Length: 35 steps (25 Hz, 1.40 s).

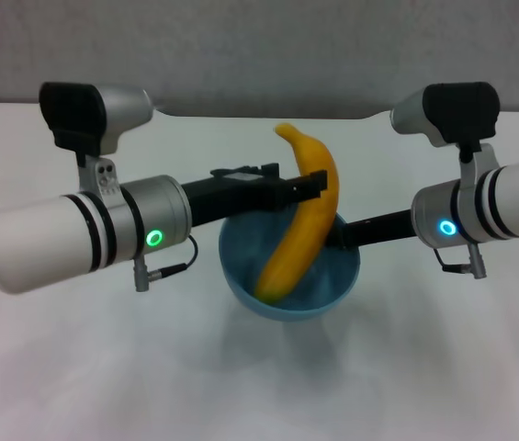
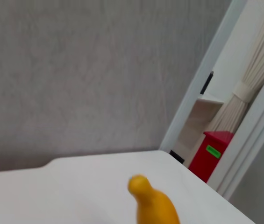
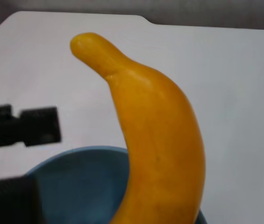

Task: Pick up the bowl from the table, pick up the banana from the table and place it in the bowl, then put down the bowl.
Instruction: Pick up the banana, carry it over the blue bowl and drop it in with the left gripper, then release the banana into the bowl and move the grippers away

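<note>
Banana (image 1: pixel 300 220) stood steeply tilted in the bowl (image 1: pixel 289 274), lower end down inside, upper part leaning over the far rim, blunt upper end pointing away from the robot. Its lower tip was visible against the bowl's inside in the head view and cut off in both wrist views. The left wrist view caught only the upper end of the banana (image 2: pixel 151 200); the right wrist view showed the banana (image 3: pixel 155 140) close up above the bowl (image 3: pixel 80 182).

Bowl appeared raised above the tabletop (image 1: pixel 75 367), with a soft shadow under it; whether its base touched the surface could not be settled.

Left arm reached in from the left, forearm nearly level. Left gripper (image 1: pixel 307 188) sat at the banana's upper half, dark fingers (image 1: pixel 282 190) just beside or touching the fruit. Fingertips were partly hidden behind the banana, but they were open and not pinching it.

Right arm reached in from the right, also nearly level. Right gripper (image 1: pixel 340 235) met the bowl's right rim, its tip hidden behind banana and rim; it seemed to hold the bowl there, though the finger gap was not visible.

Beyond the tabletop's far corner, the left wrist view showed a red box (image 2: pixel 211 154) and a tied curtain (image 2: pixel 255 70).
</note>
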Available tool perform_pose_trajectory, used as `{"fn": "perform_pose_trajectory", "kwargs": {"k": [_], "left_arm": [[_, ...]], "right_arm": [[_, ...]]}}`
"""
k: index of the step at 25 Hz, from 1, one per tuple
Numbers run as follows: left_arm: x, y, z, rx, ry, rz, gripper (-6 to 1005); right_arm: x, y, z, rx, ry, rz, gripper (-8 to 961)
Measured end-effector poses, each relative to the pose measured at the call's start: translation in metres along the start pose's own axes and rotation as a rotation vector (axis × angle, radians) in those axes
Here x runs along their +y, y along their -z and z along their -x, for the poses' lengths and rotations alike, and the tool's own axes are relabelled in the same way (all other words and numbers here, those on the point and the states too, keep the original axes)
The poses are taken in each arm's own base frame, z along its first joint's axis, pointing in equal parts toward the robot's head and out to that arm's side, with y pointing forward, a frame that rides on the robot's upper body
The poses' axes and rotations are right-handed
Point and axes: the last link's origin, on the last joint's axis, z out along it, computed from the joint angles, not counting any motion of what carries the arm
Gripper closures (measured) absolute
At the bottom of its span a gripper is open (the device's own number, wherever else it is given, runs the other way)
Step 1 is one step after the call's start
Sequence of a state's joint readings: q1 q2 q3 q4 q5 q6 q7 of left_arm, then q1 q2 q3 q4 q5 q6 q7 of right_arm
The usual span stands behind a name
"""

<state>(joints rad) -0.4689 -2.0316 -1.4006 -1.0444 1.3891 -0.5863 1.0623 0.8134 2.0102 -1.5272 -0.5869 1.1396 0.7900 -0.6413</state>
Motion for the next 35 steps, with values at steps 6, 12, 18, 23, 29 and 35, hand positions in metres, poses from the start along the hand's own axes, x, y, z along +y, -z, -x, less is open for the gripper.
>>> {"fn": "perform_pose_trajectory", "kwargs": {"k": [6,12,18,23,29,35], "left_arm": [[-0.009,0.009,-0.007,0.040,-0.118,-0.048,156],[-0.037,0.022,-0.011,0.100,-0.289,-0.238,113],[-0.057,0.034,-0.005,0.095,-0.495,-0.481,101],[-0.067,0.046,-0.005,0.093,-0.586,-0.638,102],[-0.076,0.055,-0.004,0.101,-0.553,-0.709,103],[-0.080,0.059,0.001,0.101,-0.519,-0.740,104]], "right_arm": [[-0.005,0.002,-0.001,-0.006,-0.014,-0.008,914],[-0.009,0.004,-0.003,-0.012,-0.030,-0.011,908],[-0.014,0.006,-0.007,-0.011,-0.049,-0.018,901],[-0.024,0.009,-0.010,-0.004,-0.056,-0.044,896],[-0.035,0.010,-0.014,0.011,-0.075,-0.083,889],[-0.035,0.004,-0.016,0.026,-0.085,-0.093,883]]}}
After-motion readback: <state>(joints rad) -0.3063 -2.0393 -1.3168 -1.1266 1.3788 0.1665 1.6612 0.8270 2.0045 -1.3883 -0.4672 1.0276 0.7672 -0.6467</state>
